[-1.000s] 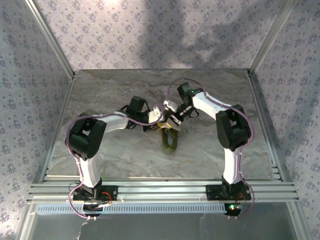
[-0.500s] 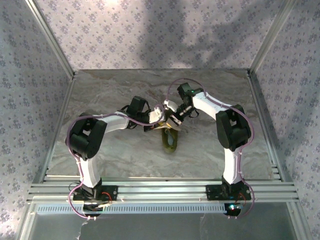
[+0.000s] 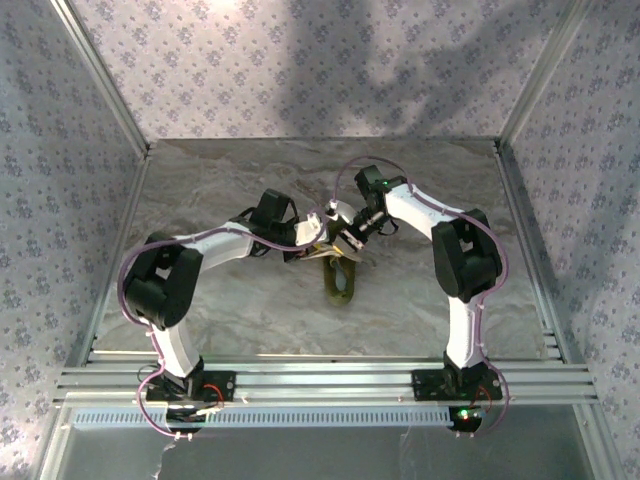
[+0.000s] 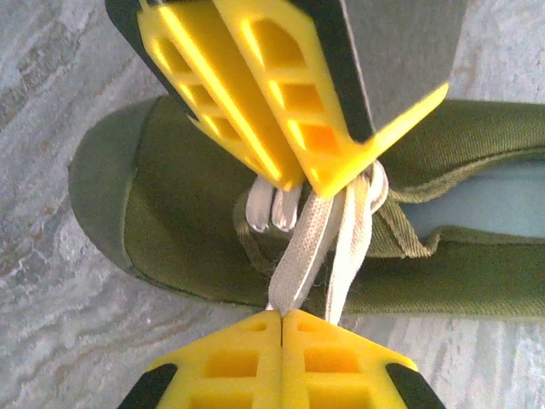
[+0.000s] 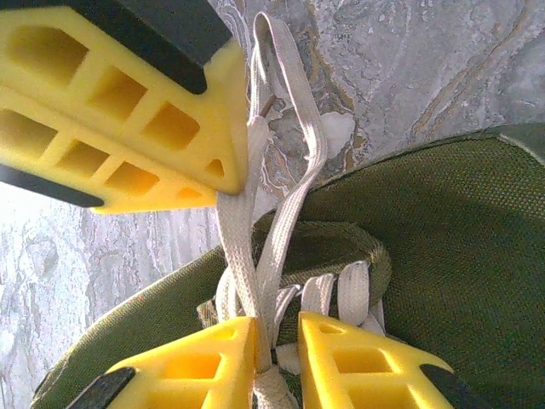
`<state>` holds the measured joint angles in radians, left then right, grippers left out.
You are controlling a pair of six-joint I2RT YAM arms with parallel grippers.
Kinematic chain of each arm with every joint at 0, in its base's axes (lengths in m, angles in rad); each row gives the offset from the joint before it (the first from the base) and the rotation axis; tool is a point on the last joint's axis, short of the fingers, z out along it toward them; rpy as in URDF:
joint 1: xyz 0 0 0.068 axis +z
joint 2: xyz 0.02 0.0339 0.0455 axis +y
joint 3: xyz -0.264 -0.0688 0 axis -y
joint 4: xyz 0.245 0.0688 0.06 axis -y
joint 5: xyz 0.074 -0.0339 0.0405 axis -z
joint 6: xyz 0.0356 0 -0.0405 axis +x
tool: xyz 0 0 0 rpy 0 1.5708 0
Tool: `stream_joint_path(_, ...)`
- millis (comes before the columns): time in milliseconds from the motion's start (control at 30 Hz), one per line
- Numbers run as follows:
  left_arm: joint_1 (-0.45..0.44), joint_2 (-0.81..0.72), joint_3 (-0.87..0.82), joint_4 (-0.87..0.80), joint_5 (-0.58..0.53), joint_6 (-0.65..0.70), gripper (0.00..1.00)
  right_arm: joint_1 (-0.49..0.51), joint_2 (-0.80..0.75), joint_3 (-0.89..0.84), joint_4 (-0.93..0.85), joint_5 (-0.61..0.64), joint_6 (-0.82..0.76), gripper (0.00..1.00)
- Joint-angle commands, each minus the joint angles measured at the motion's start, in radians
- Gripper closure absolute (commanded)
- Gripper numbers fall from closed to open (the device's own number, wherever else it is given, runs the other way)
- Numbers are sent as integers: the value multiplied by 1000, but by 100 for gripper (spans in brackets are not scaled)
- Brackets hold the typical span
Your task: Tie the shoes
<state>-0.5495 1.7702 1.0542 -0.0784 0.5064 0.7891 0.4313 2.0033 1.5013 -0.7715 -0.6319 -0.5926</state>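
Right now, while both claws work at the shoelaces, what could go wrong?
The left gripper and right gripper work at the thin laces very close together, so they might bump. A hard pull could slip a lace free, or drag the shoe across the table, since nothing else seems to hold it down.

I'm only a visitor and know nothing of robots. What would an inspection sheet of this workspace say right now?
Surface: grey marbled table, flat.
Job's things: one olive-green shoe lying on the table; its whitish laces lifted above it.
Clutter: nothing seen.
Pincers: left pincer shut on the laces; right pincer closing on the laces; both close together over the shoe.
Cables: purple cables, looping clear of the shoe.
Surroundings: floral-papered walls; aluminium rails at the near edge.
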Motion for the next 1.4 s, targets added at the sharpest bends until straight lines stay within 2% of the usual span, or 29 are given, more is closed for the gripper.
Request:
stream_joint_path(0, -7, -69, 3, -50, -66, 7, 100, -13, 14, -20, -60, 48, -9, 79)
stream_joint_path(833, 18, -242, -135, -57, -178, -127, 100, -15, 17, -25, -71, 72, -9, 81)
stream_joint_path(1367, 57, -396, -280, -92, -257, -297, 100, -14, 20, -26, -74, 78, -10, 81)
